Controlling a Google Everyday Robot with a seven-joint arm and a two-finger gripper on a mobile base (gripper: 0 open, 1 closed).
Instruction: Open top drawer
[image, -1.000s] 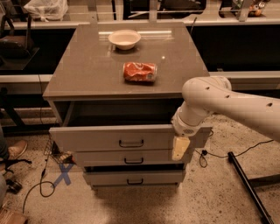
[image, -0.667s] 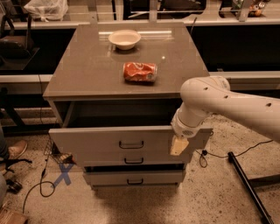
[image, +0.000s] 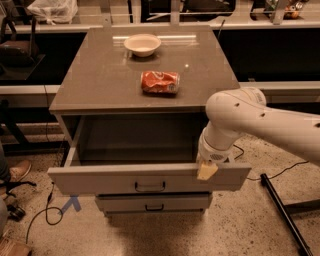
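Note:
The top drawer (image: 100, 180) of the grey cabinet stands pulled far out towards me. Its deep grey box looks empty, and its small dark bar handle (image: 149, 187) is at the centre of the flat front. My gripper (image: 206, 170) is at the end of the white arm (image: 260, 120). It sits on the top edge of the drawer front, towards its right end and right of the handle. A narrower drawer (image: 155, 203) below is closed.
A crushed red can (image: 160, 82) and a white bowl (image: 142, 44) lie on the cabinet top (image: 100, 85). A blue tape mark (image: 71, 204), cables and a shoe (image: 17, 171) are on the floor at left. A black stand leg (image: 282, 210) is at right.
The top drawer has come a little further out towards me. The gripper has moved less than its front edge.

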